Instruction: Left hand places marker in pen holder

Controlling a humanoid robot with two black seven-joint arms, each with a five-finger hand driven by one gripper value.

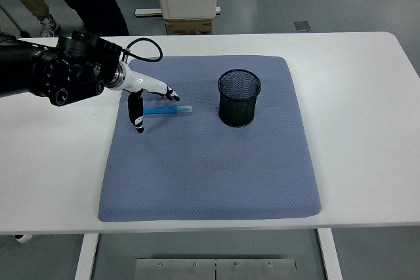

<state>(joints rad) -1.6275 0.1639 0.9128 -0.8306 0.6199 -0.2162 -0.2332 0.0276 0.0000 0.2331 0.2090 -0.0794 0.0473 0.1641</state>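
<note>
On the far left part of the blue mat point(210, 168) I have the marker point(168, 111) lying flat, its length running left to right, the capped pale end pointing toward the pen holder point(239, 98). That layout suits me: the holder stands upright just to the marker's right with its mouth open to the top, so once I lift the marker I judge the carry will be short and the drop straight down. My left hand point(146, 96) reaches in from the left edge and hangs over the marker's left end. Its fingers point(169, 92) are spread, pointing out beyond the marker on the far side, while the thumb point(138, 117) hangs down on the near side, so the marker's end lies between them. Nothing is gripped; the hand is open and holds nothing. I cannot tell whether any fingertip touches the marker or the mat. I see no right arm anywhere over the white table point(357, 83).
</note>
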